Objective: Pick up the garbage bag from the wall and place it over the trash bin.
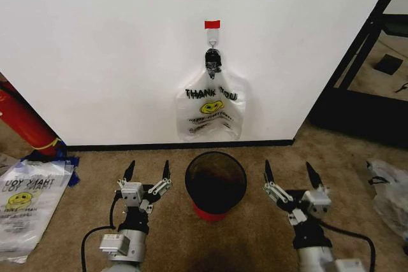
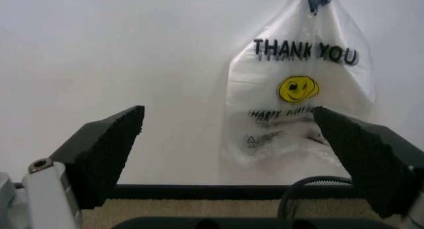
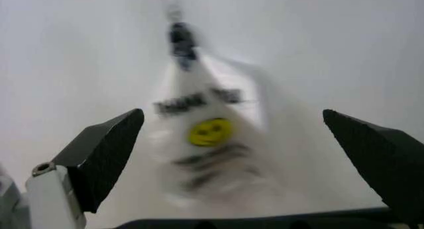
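Garbage bag [image 1: 211,111]: crinkly clear plastic

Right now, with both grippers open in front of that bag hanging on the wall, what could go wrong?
1. The garbage bag hangs by its knotted top from the hook; pulling outward rather than lifting could tear the thin plastic.
2. The trash bin stands between the left gripper and right gripper, directly below the bag; an arm reaching forward might tip it.

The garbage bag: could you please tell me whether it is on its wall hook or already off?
On the hook: the garbage bag hangs flat against the wall under the red tape.
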You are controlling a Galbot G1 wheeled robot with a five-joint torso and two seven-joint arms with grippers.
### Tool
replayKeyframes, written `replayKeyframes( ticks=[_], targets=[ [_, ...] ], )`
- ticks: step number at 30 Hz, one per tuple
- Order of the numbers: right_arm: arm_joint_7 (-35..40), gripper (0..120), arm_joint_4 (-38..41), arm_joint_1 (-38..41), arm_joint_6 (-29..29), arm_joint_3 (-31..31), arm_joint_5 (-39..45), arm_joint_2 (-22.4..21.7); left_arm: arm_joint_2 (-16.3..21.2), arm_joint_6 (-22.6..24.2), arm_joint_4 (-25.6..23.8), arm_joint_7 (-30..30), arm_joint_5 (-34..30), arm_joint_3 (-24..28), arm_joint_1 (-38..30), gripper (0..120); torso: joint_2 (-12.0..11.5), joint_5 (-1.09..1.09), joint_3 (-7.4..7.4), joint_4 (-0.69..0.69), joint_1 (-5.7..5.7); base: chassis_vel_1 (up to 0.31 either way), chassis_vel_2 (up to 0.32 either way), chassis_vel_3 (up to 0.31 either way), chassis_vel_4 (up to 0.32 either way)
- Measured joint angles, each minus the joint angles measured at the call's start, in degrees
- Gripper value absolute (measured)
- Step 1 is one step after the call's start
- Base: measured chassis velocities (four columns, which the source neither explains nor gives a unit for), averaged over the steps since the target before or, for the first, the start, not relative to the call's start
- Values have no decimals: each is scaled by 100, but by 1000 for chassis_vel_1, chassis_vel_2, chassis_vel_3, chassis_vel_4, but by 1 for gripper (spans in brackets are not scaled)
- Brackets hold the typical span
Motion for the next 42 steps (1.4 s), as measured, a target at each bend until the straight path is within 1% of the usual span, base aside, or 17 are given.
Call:
replayKeyframes(
  ticks=[1,3,5,6,8,9,13,15,16,20,23,24,29,30,35,42],
  targets=[
    [0,100,0,0,0,0,0,0,0,0,0,0,0,0,0,100,0,0,0,0,0,0,0,0,0],
    [-395,100,-358,421,-122,31,721,-291,9,-117,-30,-18,169,21,160,100,0,0,0,1,0,0,0,0,0],
    [-623,100,-710,752,-184,17,1164,-500,-28,-171,-48,-40,322,53,249,100,0,0,0,0,0,0,0,0,0],
    [-656,100,-779,818,-202,9,1250,-537,-33,-176,-51,-42,342,57,259,100,0,1,1,0,0,0,0,0,0],
    [-894,100,-1336,1458,-392,-115,2012,-786,-179,-193,-124,-56,535,100,375,100,0,1,1,0,0,0,0,0,0],
    [-894,100,-1336,1458,-392,-115,2012,-786,-179,-193,-124,-56,535,100,375,100,0,1,1,0,0,0,0,0,0],
    [-1109,100,-2025,2487,-706,-238,3311,-952,-370,-189,-158,-60,684,58,494,100,0,0,1,-2,0,0,0,0,0],
    [-1113,100,-2344,2999,-817,-302,3658,-1000,-400,-188,-168,-60,721,-3,547,100,0,0,1,-1,0,0,0,0,0],
    [-1113,100,-2344,2999,-817,-302,3658,-1000,-400,-188,-168,-60,721,-3,547,100,0,0,1,-1,0,0,0,0,0],
    [-1111,100,-3102,4000,-945,-616,3956,-1038,-481,-180,-172,-60,782,-126,627,100,0,-1,1,-1,0,0,0,0,0],
    [-1109,100,-3675,4625,-989,-925,3999,-918,-588,-177,-169,-58,862,-174,690,100,0,-1,2,-1,1,0,0,0,0],
    [-1109,100,-3675,4625,-989,-925,3999,-918,-588,-177,-169,-58,862,-174,690,100,0,-1,2,-1,1,0,0,0,0],
    [-1126,100,-4537,5536,-966,-1186,3987,-614,-706,-180,-197,-56,962,-251,807,100,-1,-1,1,0,0,0,0,0,0],
    [-1126,100,-4537,5536,-966,-1186,3987,-614,-706,-180,-197,-56,962,-251,807,100,-1,-1,1,0,0,0,0,0,0],
    [-1227,100,-5300,6180,-891,-1260,3936,-458,-755,-181,-275,-55,961,-384,874,100,0,-1,1,-1,1,0,0,0,0],
    [-1284,100,-5512,6396,-911,-1321,3949,-426,-773,-181,-280,-56,939,-429,874,100,-1,-1,0,-2,1,0,0,0,0]
  ],
)
